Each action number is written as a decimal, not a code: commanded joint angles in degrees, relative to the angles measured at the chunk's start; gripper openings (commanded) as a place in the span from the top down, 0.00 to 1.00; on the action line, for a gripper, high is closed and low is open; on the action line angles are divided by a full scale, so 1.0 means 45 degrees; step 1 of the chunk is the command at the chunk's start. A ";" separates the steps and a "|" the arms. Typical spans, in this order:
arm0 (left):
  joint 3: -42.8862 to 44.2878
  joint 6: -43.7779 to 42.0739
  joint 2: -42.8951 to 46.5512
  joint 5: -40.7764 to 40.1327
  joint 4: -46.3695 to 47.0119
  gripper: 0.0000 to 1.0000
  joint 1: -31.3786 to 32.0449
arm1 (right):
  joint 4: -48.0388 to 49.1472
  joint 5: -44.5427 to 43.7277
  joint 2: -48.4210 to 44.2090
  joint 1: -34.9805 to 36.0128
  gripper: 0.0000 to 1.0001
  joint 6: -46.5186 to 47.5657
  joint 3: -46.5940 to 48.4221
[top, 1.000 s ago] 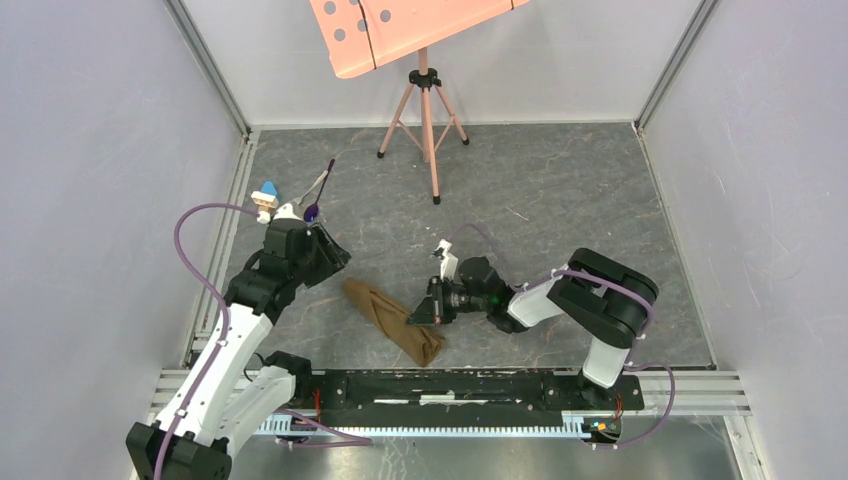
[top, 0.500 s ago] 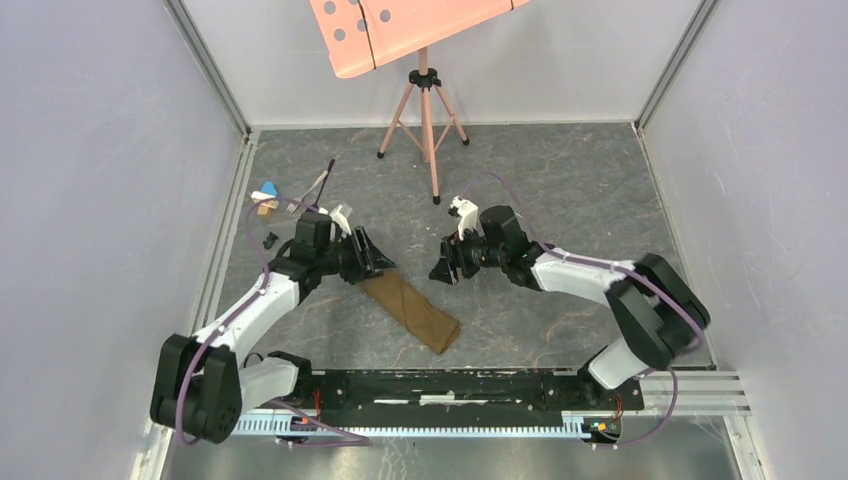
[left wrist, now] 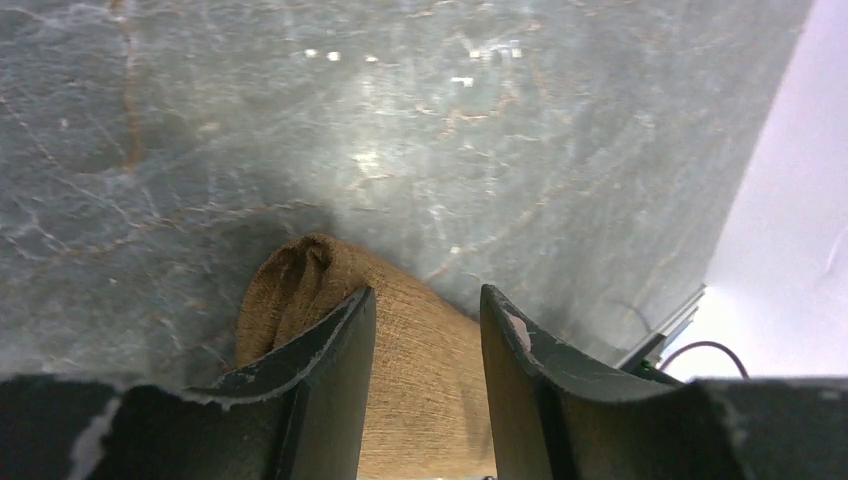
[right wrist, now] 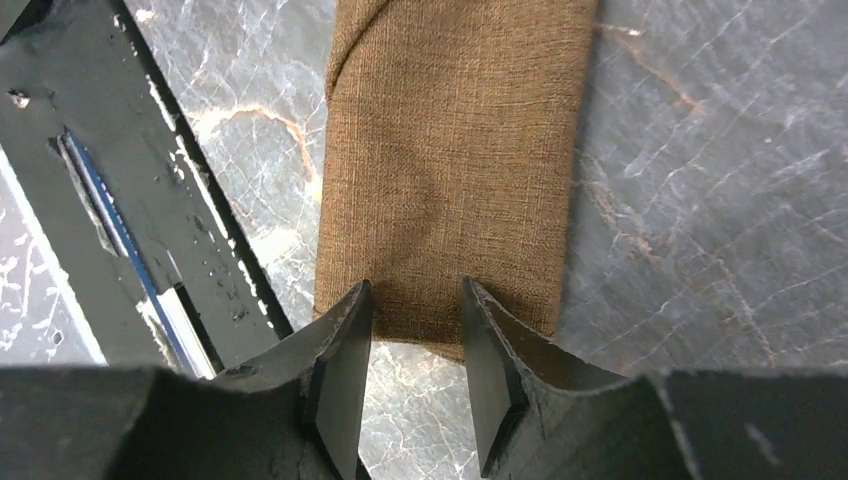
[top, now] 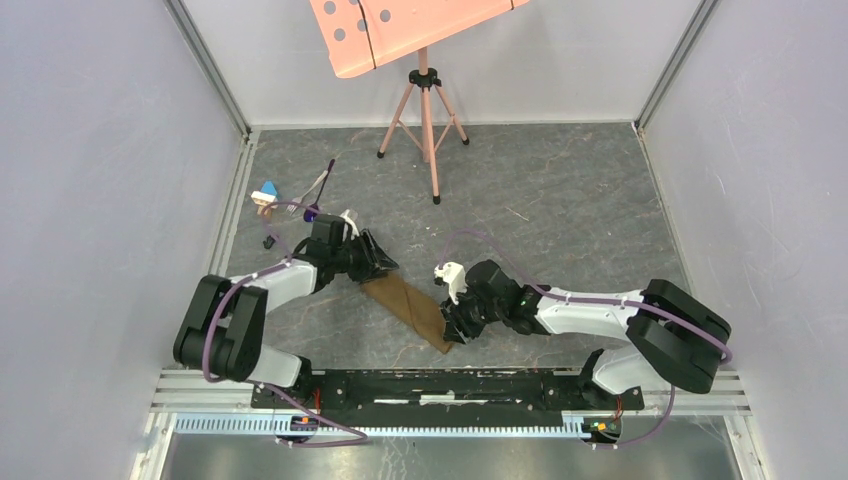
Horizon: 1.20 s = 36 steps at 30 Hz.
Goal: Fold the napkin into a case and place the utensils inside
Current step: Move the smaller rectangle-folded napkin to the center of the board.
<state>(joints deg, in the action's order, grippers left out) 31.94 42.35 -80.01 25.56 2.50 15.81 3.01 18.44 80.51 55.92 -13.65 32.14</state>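
Observation:
The napkin lies as a narrow olive-brown case, slanting from upper left to lower right. My left gripper is partly closed over its far left end; in the left wrist view the cloth lies between the fingers of the gripper. My right gripper is open at the near right end; in the right wrist view the gripper straddles the edge of the cloth. The purple-bowled spoon and the silver fork lie at the far left, apart from both grippers.
A small blue, white and tan toy block and a tiny black piece lie by the left wall. A pink tripod stand is at the back. The black base rail runs along the near edge, also showing in the right wrist view.
The left gripper left the spoon area and came down on the cloth's far end. The right gripper swung back and then to the near end. The cloth stayed a narrow folded strip.

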 commanded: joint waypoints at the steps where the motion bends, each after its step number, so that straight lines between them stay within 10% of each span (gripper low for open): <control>1: 0.0283 -0.1108 -0.1248 -0.1314 0.0560 0.49 -0.0043 | 0.0622 -0.1662 0.0014 -0.0090 0.57 0.0454 -0.0428; 14: 0.1597 -0.1974 0.2430 -0.1704 -0.2937 0.38 0.0121 | -0.2488 -0.2991 -0.0622 0.0710 0.47 0.1275 0.2017; 23: 0.2044 -0.1735 0.3320 -0.1533 -0.3617 0.32 0.0113 | 0.0102 -0.0065 0.0532 0.2391 0.48 -0.1011 0.1864; 36: 0.2597 -0.1752 0.4321 -0.1432 -0.4481 0.31 0.0114 | 0.0987 -0.2850 0.0895 -0.0467 0.49 -0.1258 -0.0086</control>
<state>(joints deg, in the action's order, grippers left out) 40.38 36.80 -63.40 19.14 -16.23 16.40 4.54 12.67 83.42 59.24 -20.78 32.71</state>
